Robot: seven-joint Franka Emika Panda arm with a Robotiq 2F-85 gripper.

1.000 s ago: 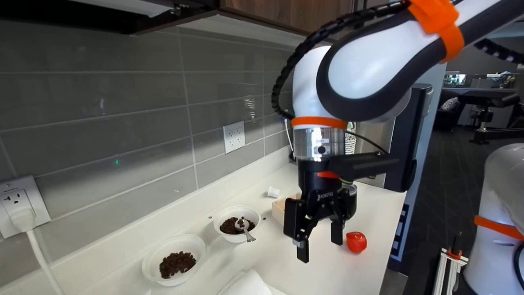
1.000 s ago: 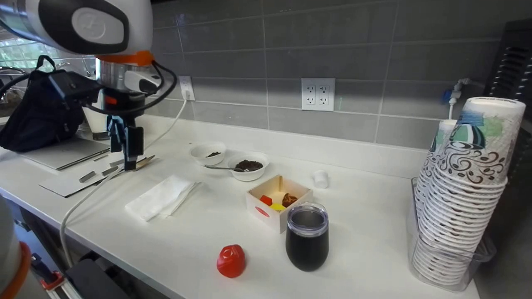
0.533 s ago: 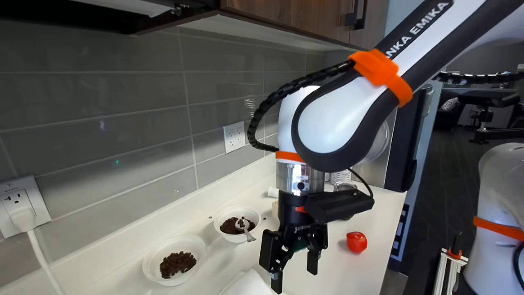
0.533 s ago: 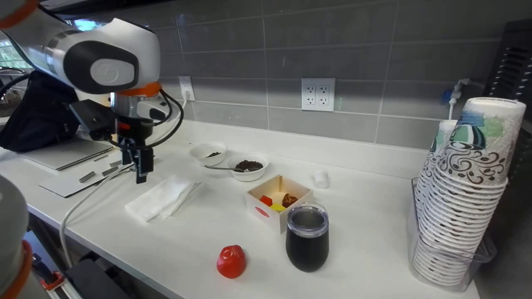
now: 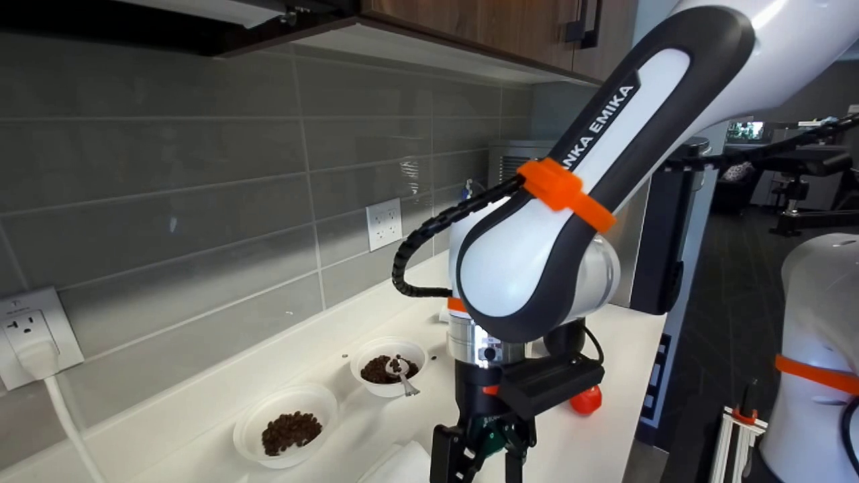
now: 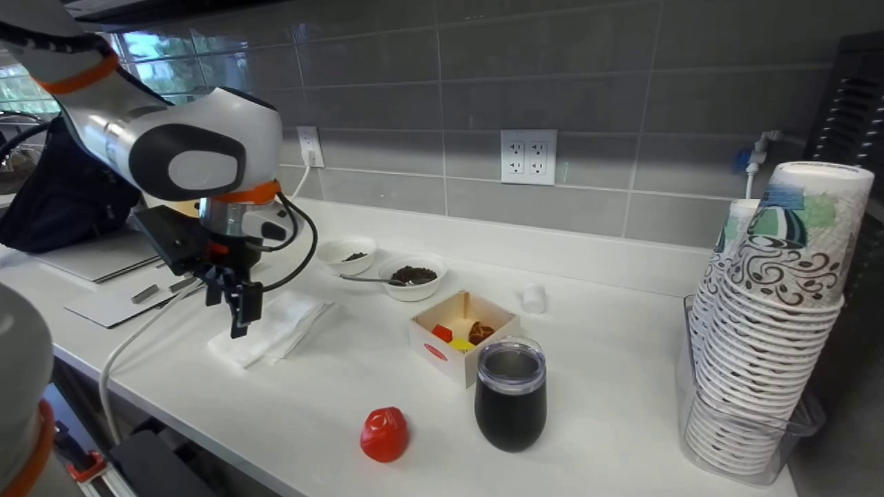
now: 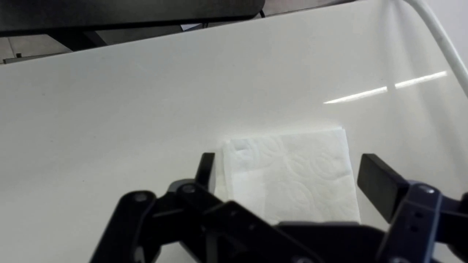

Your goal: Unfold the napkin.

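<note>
The white napkin [image 6: 300, 321] lies folded on the counter, with its layers showing at one side. It shows partly at the bottom edge in an exterior view [image 5: 404, 465]. In the wrist view the napkin [image 7: 303, 171] lies between the two fingers, its lower part hidden by the gripper. My gripper [image 7: 287, 160] is open and empty, with one finger on either side of the napkin. In an exterior view the gripper [image 6: 226, 317] appears above the napkin and covers part of it. In another exterior view the fingertips [image 5: 478, 473] are cut off by the bottom edge.
Two white bowls with dark contents stand near the wall, one [image 5: 245, 436] without and one [image 6: 407, 293] with a spoon. A small box [image 6: 431, 348], a black tumbler [image 6: 511, 414] and a red object [image 6: 385, 435] stand farther along. A white cable [image 7: 444, 45] crosses the counter.
My open gripper has come down and moved toward the napkin, from above and beside it to low over it. The napkin and the other objects have not moved.
</note>
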